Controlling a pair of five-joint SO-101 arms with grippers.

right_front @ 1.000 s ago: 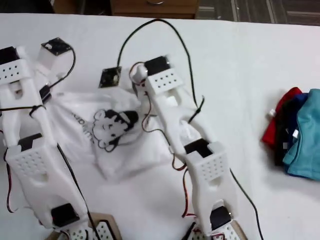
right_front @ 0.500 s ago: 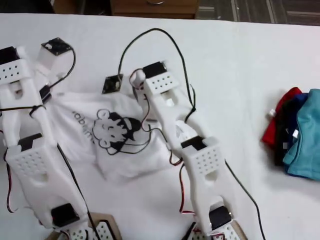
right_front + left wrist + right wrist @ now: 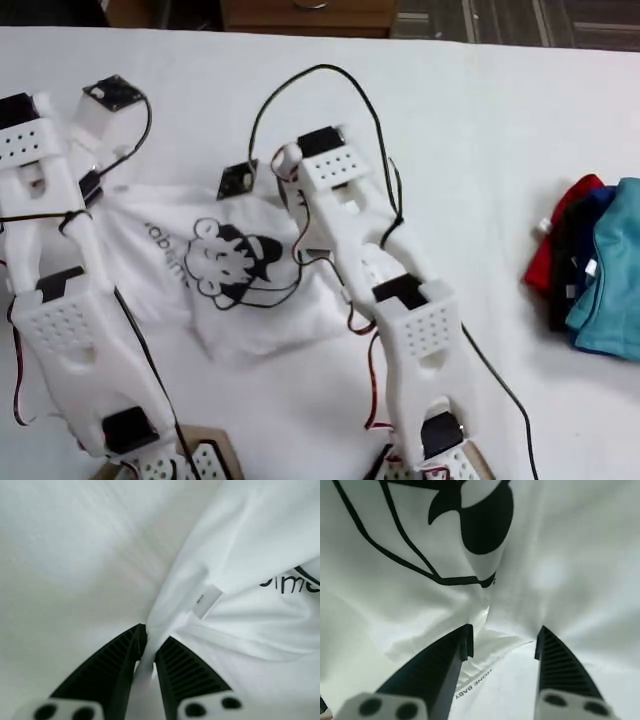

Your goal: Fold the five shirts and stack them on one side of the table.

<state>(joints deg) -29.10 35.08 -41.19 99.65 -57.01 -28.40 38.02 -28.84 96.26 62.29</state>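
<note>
On tabletop (image 3: 480, 120), high view: white shirt (image 3: 240, 305) at 8 o'clock, its cartoon print now spread open where a fold hid part a second ago. Right arm (image 3: 340, 200) has shifted toward 3 o'clock. Pile of coloured shirts (image 3: 590, 265) at 3 o'clock edge.
Left wrist view: left tool (image 3: 149, 642) clenched on shirt edge.
Right wrist view: right tool (image 3: 502, 637) released, jaws apart over print.
Judgement: shirt flattened, fold not yet made.
</note>
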